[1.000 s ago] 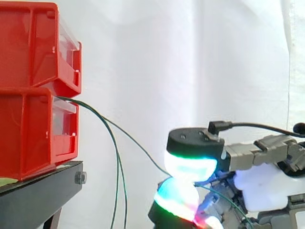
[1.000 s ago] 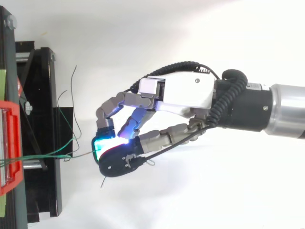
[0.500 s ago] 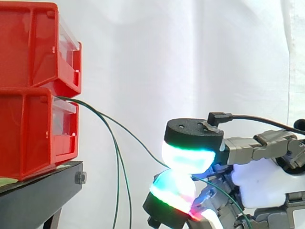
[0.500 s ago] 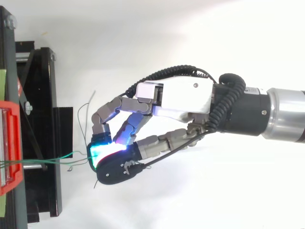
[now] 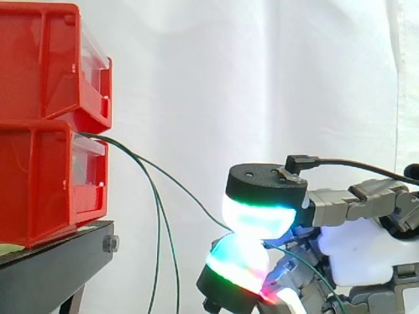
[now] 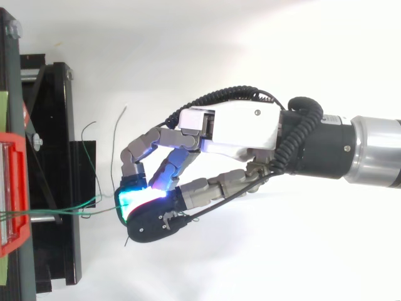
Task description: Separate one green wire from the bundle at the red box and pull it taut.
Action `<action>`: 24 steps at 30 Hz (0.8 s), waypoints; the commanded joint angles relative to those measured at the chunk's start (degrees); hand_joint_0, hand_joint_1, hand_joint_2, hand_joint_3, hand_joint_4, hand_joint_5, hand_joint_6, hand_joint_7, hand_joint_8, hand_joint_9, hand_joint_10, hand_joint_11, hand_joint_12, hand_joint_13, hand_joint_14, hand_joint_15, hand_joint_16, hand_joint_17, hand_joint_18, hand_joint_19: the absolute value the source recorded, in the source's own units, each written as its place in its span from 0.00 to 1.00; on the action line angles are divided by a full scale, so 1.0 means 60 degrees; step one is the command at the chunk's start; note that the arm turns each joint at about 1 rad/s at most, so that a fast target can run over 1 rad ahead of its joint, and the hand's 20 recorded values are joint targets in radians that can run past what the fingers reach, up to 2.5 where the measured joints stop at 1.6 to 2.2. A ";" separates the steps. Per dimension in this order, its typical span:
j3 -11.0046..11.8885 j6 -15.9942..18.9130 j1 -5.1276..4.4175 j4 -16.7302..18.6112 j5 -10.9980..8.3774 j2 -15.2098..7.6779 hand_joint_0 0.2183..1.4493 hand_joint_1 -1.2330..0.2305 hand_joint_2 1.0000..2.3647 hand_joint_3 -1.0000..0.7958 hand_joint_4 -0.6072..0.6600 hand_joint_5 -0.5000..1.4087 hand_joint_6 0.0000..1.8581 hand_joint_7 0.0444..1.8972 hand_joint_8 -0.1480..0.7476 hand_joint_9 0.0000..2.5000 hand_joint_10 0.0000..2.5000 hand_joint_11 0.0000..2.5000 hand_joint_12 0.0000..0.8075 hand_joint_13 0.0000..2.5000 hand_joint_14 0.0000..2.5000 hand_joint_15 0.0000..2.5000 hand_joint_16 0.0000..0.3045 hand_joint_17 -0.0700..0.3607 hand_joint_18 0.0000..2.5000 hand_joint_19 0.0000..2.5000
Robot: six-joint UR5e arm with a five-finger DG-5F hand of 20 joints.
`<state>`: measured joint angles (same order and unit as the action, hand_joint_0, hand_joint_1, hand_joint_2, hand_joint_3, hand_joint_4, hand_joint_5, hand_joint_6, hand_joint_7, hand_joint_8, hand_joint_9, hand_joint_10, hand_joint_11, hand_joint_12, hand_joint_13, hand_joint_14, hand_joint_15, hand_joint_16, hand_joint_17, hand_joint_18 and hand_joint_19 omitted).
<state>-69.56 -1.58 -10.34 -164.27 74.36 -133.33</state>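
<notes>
Right of red box (image 5: 39, 183) | hand (image 6: 238, 128) pinches one green wire (image 5: 186, 196) between pads (image 5: 258, 219) | wire sags from box to pinch, spare wires (image 5: 159, 248) hang | judged: draw straight away from box, slowly, grip firm.

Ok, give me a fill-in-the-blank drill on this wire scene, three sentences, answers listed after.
1. The hand pinches one ____ wire between its glowing pads.
2. The stacked red bins rest on a ____ stand.
3. The other wires hang ____ from the bins, in front of the white curtain.

Missing words: green; black; down.
</notes>
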 commanded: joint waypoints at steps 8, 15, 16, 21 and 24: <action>-0.0008 0.0000 0.0010 0.0000 0.0000 0.0000 0.34 0.36 0.02 0.52 0.53 0.17 0.47 0.66 0.52 0.44 0.01 0.34 0.41 0.36 0.01 0.18 0.14 0.39 0.28 0.17; -0.0008 0.0000 0.0010 0.0000 0.0000 0.0000 0.34 0.36 0.02 0.51 0.53 0.17 0.47 0.67 0.53 0.44 0.01 0.34 0.41 0.36 0.01 0.18 0.14 0.39 0.28 0.17; -0.0008 0.0000 -0.0004 0.0000 0.0000 0.0000 0.34 0.36 0.02 0.51 0.53 0.17 0.47 0.67 0.52 0.44 0.01 0.34 0.41 0.36 0.01 0.18 0.14 0.39 0.28 0.17; -0.0022 0.0000 -0.0004 0.0000 0.0000 0.0000 0.34 0.36 0.02 0.51 0.53 0.17 0.47 0.67 0.52 0.44 0.01 0.34 0.40 0.36 0.01 0.18 0.14 0.39 0.28 0.17; -0.0008 0.0000 -0.0004 0.0000 0.0000 0.0000 0.34 0.36 0.02 0.51 0.53 0.17 0.47 0.67 0.53 0.44 0.01 0.34 0.41 0.36 0.01 0.18 0.14 0.39 0.28 0.17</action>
<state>-69.66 -1.58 -10.36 -164.27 74.36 -133.33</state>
